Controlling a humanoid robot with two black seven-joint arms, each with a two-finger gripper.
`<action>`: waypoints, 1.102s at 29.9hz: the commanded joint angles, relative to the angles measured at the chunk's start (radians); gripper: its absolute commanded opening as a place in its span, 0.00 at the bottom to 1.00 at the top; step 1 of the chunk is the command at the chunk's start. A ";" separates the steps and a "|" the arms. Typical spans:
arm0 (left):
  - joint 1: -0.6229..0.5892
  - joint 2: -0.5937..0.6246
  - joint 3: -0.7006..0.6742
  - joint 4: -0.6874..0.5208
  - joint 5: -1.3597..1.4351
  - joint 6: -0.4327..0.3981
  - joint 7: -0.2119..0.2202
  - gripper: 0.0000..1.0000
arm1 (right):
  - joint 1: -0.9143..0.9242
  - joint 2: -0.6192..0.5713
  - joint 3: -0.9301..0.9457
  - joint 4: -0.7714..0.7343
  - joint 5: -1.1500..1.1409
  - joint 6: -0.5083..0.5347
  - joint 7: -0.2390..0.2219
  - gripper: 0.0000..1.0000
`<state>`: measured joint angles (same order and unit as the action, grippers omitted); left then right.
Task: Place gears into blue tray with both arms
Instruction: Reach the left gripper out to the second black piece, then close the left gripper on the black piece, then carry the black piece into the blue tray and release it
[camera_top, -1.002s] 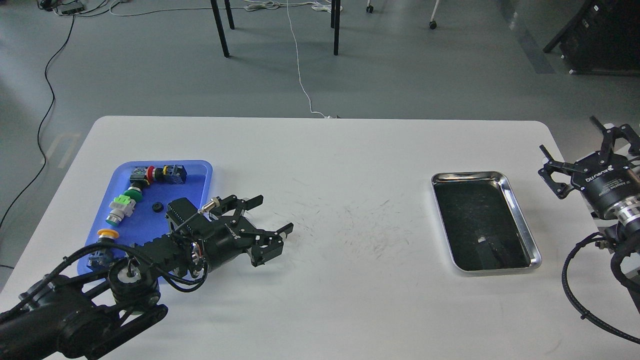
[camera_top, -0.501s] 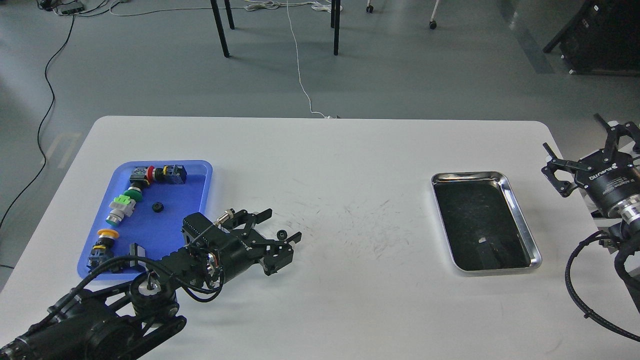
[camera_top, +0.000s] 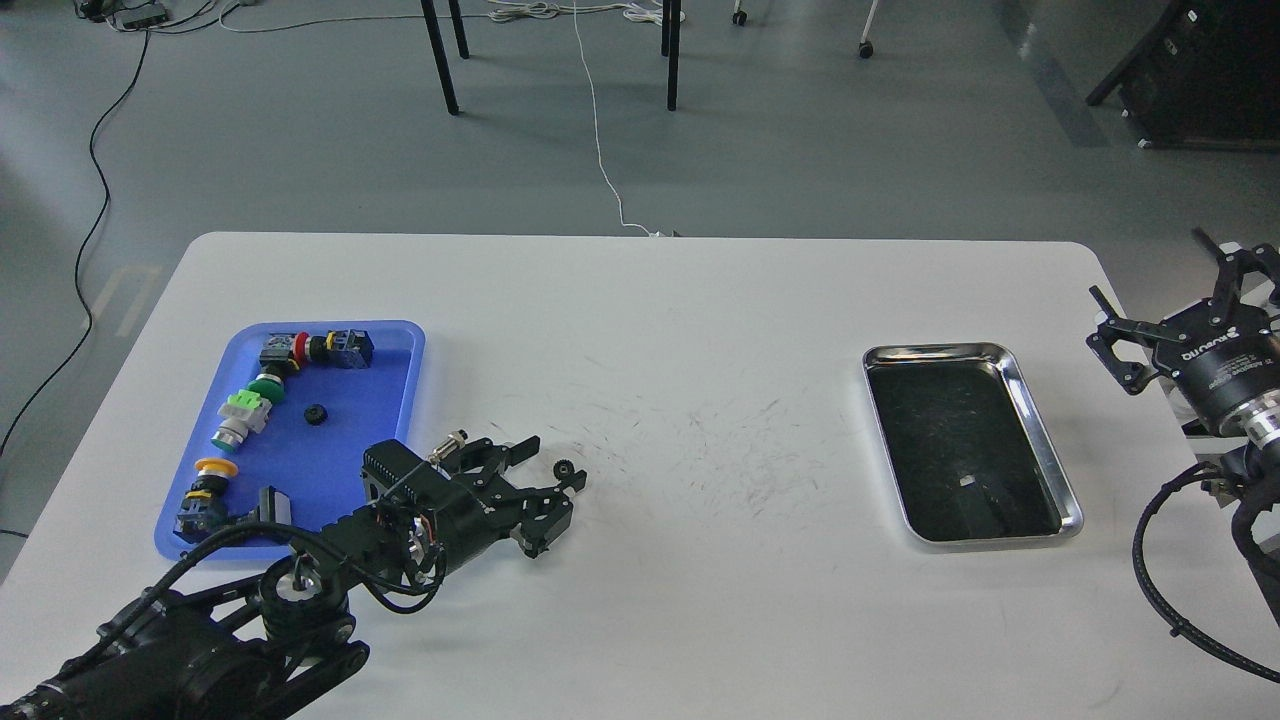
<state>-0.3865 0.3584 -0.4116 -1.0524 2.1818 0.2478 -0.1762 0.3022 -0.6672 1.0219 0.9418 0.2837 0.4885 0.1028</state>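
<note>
Gear one (camera_top: 316, 414) sits in the blue tray (camera_top: 400, 385), left of frame. Second gear (camera_top: 563, 469) lies on the table between my left end effector (camera_top: 549, 463)'s spread fingers; closing comes next.

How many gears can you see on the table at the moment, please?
2: one gear lies inside the blue tray; the other gear sits on the white table between the left pincer fingertips. None appears hidden.

Our left arm (camera_top: 200, 640) hides the blue tray's (camera_top: 395, 370) near right corner; our right arm (camera_top: 1215, 470) runs off the right edge.
</note>
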 joint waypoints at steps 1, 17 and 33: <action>0.001 0.001 0.002 0.002 0.000 -0.001 0.000 0.42 | 0.000 0.001 0.000 0.000 0.000 0.000 0.000 0.94; 0.003 0.043 -0.041 -0.032 0.000 0.005 0.004 0.04 | 0.002 0.000 0.001 0.000 0.000 0.000 0.000 0.94; -0.040 0.516 -0.041 -0.164 -0.135 0.077 -0.011 0.04 | 0.017 0.004 0.000 0.003 -0.003 0.000 -0.002 0.94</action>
<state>-0.4508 0.8266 -0.4612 -1.2257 2.1113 0.2908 -0.1805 0.3177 -0.6657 1.0217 0.9452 0.2808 0.4886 0.1012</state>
